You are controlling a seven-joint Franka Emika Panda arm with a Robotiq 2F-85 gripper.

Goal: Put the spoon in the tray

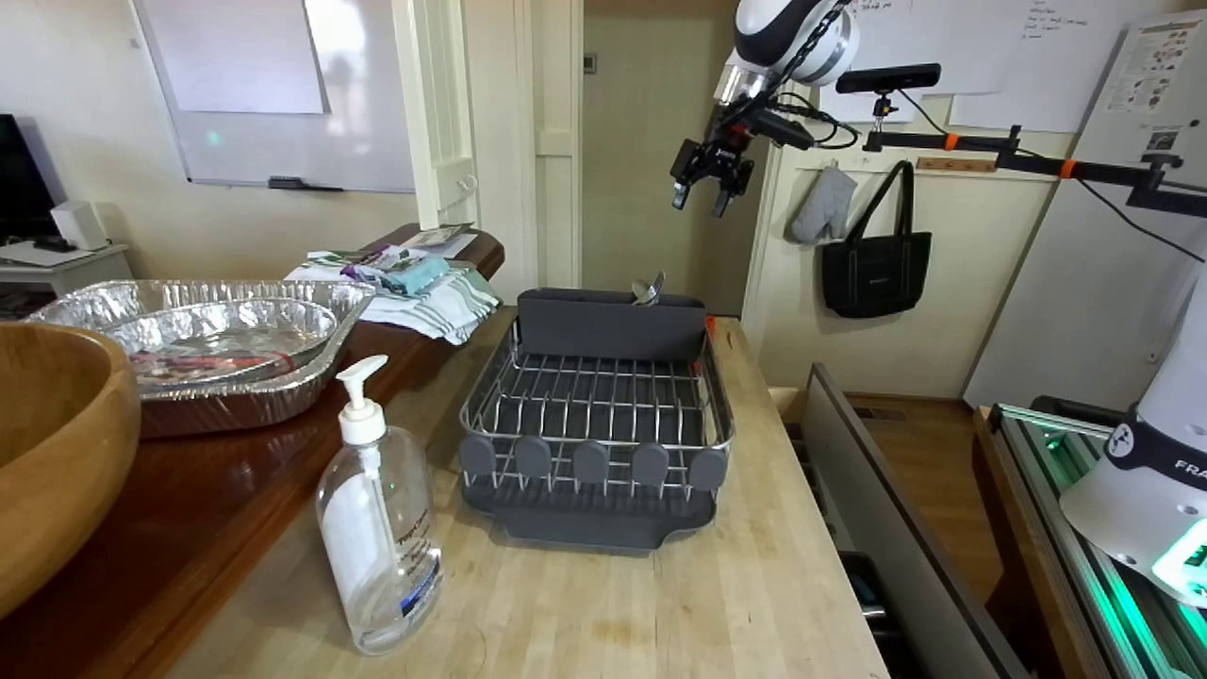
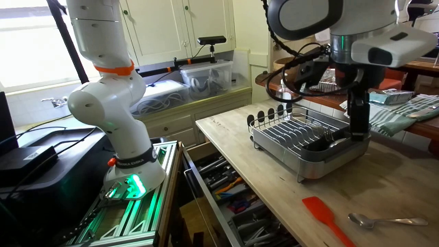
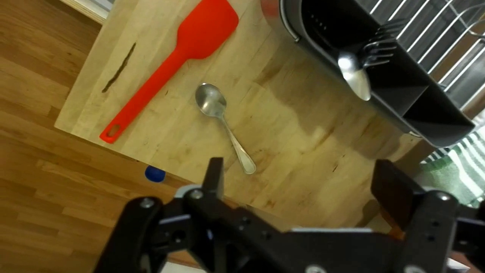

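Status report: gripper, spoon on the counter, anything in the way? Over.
Gripper open, empty. Spoon lying on wooden counter, ungripped. Red spatula beside it, apart, probably not blocking.

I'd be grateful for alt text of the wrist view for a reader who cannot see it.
A metal spoon lies on a wooden countertop, with a red spatula at upper left; the gripper stands open across the bottom. At upper right, a dark utensil holder alongside a wire rack holds another spoon and at least one fork.
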